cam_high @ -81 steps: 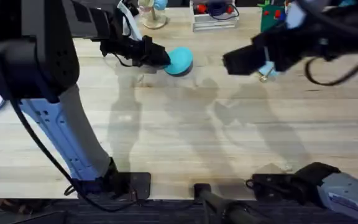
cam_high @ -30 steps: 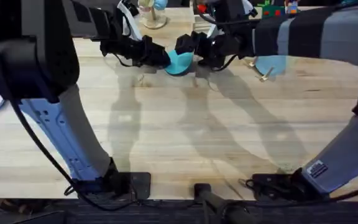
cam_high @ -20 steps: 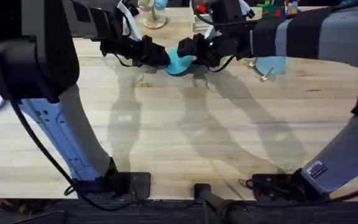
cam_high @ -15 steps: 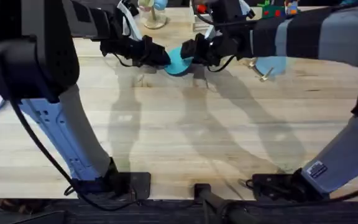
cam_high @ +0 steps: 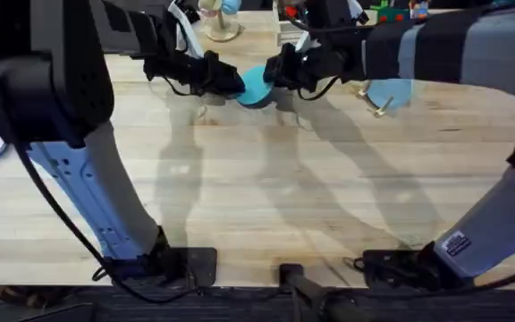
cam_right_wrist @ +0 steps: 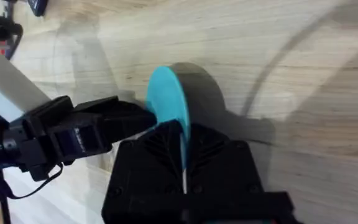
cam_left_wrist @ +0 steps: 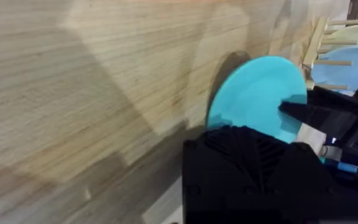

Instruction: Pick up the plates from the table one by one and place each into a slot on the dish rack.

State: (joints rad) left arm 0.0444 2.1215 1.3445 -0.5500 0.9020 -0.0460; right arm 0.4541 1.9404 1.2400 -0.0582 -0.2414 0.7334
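The round, flat teal-turquoise plastic plate (cam_high: 256, 87) stands on edge near the far side of the light wooden plank table (cam_high: 266, 197), pinched from both sides: the left gripper (cam_high: 228, 82) nips its left rim, the right gripper (cam_high: 277, 73) its right rim, black fingers (cam_right_wrist: 166, 134) pressed on the thin edge. Bare boards spread wide toward the arm bases. To the right stands the light wooden dowel dish rack (cam_left_wrist: 328, 46), already holding a pale blue plate (cam_left_wrist: 347, 68).
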